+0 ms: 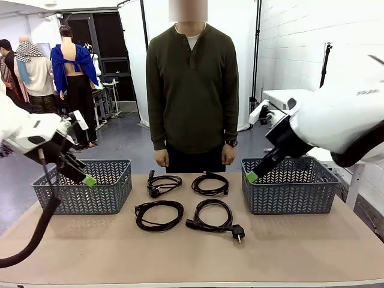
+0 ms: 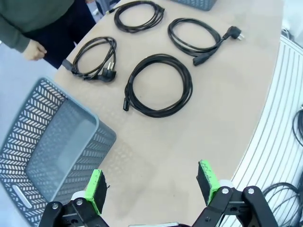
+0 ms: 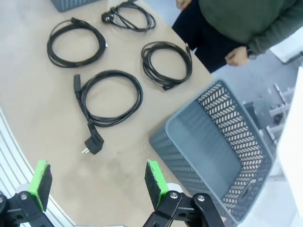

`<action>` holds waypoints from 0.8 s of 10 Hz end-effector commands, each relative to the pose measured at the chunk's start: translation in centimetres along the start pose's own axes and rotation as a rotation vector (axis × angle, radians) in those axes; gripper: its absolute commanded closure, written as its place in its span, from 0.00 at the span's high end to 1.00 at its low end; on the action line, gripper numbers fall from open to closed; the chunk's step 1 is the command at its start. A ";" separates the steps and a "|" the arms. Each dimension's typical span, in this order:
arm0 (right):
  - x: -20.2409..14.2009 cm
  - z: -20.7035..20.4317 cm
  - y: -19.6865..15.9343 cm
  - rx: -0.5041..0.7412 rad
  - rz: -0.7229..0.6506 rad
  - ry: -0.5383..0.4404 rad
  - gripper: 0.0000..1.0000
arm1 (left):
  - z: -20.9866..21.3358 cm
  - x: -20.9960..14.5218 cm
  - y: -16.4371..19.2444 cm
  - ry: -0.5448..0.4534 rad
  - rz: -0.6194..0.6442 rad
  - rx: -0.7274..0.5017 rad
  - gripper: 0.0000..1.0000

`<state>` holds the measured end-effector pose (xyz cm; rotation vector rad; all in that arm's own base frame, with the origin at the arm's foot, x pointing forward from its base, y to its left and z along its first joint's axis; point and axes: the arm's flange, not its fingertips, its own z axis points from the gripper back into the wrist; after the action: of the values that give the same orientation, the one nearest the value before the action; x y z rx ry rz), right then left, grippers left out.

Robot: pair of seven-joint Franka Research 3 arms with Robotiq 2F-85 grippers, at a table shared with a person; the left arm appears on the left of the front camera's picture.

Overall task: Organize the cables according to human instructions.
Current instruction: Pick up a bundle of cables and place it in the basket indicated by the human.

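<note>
At mid-table on a tan tabletop (image 1: 288, 252), in two rows of two: four thin black power cords (image 1: 155, 191), each wound into a flat round coil, all apart from one another. In the near row on the robot's right, the coil with the round two-pin plug (image 1: 236, 230), plug end trailing loose toward the near edge; in the left wrist view, that same plug up near the top right. One to each side of the cords, touching none of them: a grey lattice-walled plastic basket (image 1: 84, 198) on the left and a matching grey basket (image 1: 288, 198) on the right, both upright. Left gripper (image 2: 151, 185), black with green pads (image 2: 94, 190), poised above bare table just beside the left-hand basket, jaws spread wide, gripping nothing. Right gripper (image 3: 98, 183) poised the same way above the table beside the right-hand basket, jaws wide apart, also gripping nothing. Beyond the far edge, facing the cords: a person in a dark olive long-sleeved shirt (image 1: 192, 90), standing, both hands hanging at the sides, touching no cord.
</note>
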<state>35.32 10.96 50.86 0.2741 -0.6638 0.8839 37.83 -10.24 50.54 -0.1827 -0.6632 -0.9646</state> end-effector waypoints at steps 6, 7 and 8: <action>-0.3 1.4 -0.3 0.048 0.020 -0.050 1.00 | 1.7 -0.7 0.7 -0.046 0.009 -0.033 1.00; -0.3 1.4 -0.3 0.048 0.020 -0.050 1.00 | 1.7 -0.7 0.7 -0.046 0.009 -0.033 1.00; -0.3 1.4 -0.3 0.048 0.020 -0.050 1.00 | 1.7 -0.7 0.7 -0.046 0.009 -0.033 1.00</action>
<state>34.69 9.90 51.83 0.3316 -0.6943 0.9144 37.20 -8.79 51.63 -0.2326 -0.6880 -0.9616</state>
